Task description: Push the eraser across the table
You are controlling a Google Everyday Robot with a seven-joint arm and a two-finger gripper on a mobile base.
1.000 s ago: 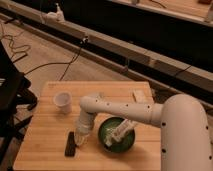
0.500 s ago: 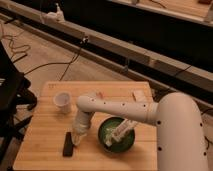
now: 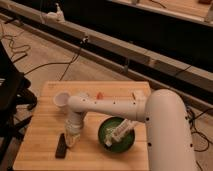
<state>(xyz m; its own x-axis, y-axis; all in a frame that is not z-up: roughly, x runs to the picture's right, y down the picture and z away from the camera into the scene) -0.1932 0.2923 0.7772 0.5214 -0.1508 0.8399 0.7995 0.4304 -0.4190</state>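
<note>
Nearest to me, at the front edge of the table [image 3: 40,150], the eraser [image 3: 61,145] lies flat and dark on the bamboo planks. It now sits a little closer to that front-left part of the table than it did a moment ago, and it looks turned slightly, its long side running more toward the edge. I take that to mean the push is under way and the block is really sliding, though it has only gone a short way so far.

Just beside the eraser, on its right, the gripper [image 3: 72,140] has come down low over the wood. Its fingers are clenched together with nothing between them; it is shoving with its side rather than grasping. Whether it is touching the eraser or just off it I cannot say for sure, but they look to be in contact.

Right of the eraser, further along, stands a green bowl [image 3: 113,142] with a white bar-shaped object [image 3: 120,133] leaning in it. Behind the eraser, toward the far edge, is a paper cup [image 3: 62,100].
</note>
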